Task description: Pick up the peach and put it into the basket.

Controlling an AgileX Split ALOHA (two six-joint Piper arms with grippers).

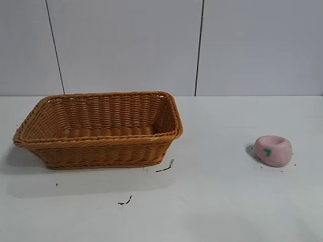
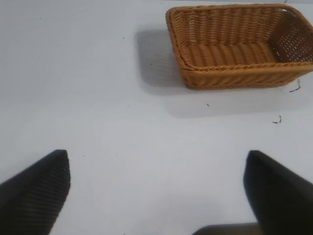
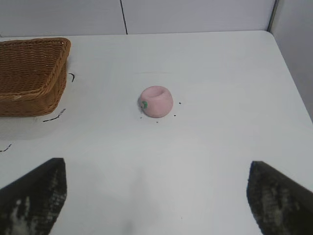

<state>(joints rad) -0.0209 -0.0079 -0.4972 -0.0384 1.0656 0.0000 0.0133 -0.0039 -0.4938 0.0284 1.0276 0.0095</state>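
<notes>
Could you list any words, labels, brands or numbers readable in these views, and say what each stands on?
There are none to read.
The basket is plain wicker with no label.
The peach bears only a green leaf mark, not text.
The dark squiggles on the table are scuffs, not letters.

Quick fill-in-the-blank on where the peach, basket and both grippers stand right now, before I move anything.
1. The peach sits on the ____, apart from the basket.
2. The basket holds ____.
3. The right gripper has its jaws ____, with the peach ahead of it.
4. The left gripper, jaws open, faces the ____.

Missing words: table; nothing; open; basket
</notes>
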